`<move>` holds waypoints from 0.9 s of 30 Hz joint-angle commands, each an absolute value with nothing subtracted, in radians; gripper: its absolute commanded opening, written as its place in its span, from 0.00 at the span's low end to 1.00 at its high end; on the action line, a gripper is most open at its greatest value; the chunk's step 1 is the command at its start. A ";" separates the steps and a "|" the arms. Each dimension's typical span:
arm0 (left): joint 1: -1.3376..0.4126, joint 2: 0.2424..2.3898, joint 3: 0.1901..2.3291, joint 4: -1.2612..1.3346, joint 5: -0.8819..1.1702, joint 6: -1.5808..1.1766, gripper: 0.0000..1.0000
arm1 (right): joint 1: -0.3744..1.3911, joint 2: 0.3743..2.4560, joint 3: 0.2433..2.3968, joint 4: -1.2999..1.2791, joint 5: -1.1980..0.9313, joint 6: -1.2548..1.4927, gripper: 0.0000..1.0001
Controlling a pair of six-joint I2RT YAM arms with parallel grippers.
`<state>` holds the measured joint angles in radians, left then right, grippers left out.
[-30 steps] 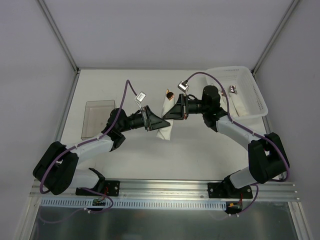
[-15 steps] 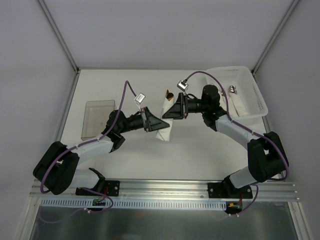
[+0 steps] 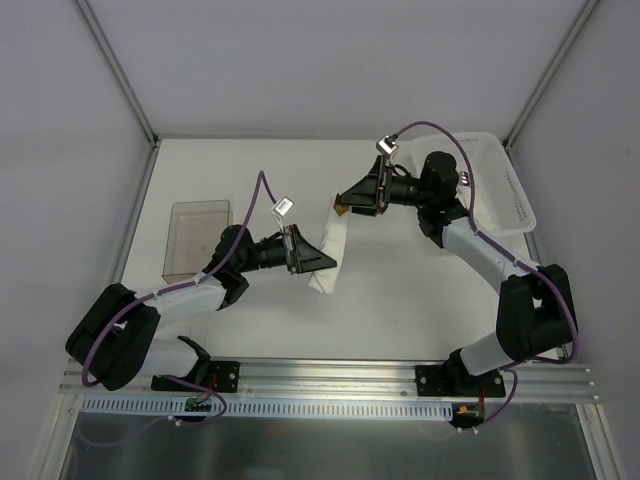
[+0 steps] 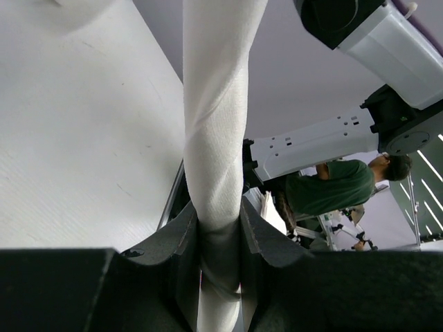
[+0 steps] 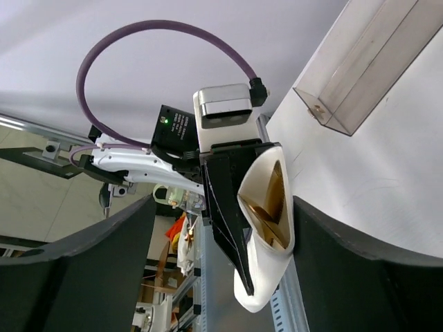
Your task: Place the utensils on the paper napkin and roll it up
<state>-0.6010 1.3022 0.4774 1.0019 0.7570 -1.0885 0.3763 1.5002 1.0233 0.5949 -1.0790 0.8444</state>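
The paper napkin (image 3: 328,255) is rolled into a white tube and held well above the table. My left gripper (image 3: 315,258) is shut on its middle, and the left wrist view shows the napkin roll (image 4: 216,124) pinched between the two black fingers of the left gripper (image 4: 220,225). Copper-gold utensils (image 5: 271,200) show inside the roll's open far end (image 3: 342,210). My right gripper (image 3: 350,198) hangs open at that end. In the right wrist view, the right gripper (image 5: 223,204) has its jaws spread wide on either side of the roll, holding nothing.
A clear plastic box (image 3: 197,238) lies at the left and shows again as the clear box (image 5: 367,69) in the right wrist view. A white basket (image 3: 520,205) stands at the back right behind the right arm, with a small shiny piece (image 3: 466,180) inside.
My right gripper has opened off the roll's far end and drawn back up and to the right. The left gripper keeps the roll and has shifted slightly toward the near side.
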 commanded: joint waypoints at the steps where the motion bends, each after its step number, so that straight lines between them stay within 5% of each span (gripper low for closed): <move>1: -0.580 1.278 0.472 1.009 0.793 -1.071 0.00 | 0.351 1.457 1.081 0.569 -1.051 0.773 0.80; 9: -0.531 1.316 0.515 1.117 0.674 -1.126 0.00 | 0.282 1.358 1.068 0.261 -1.071 0.522 0.84; 19: -0.538 1.560 0.566 1.526 0.561 -1.351 0.00 | 0.294 1.322 1.035 0.229 -1.091 0.494 0.85; 27: -0.561 1.510 0.670 1.378 0.563 -1.263 0.00 | 0.336 1.338 0.976 0.230 -1.054 0.476 0.83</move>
<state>-0.5510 1.5772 0.5797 1.1690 0.5720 -1.2961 0.3233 1.3548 0.9894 0.2192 -1.0618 0.5041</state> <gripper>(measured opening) 0.217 0.837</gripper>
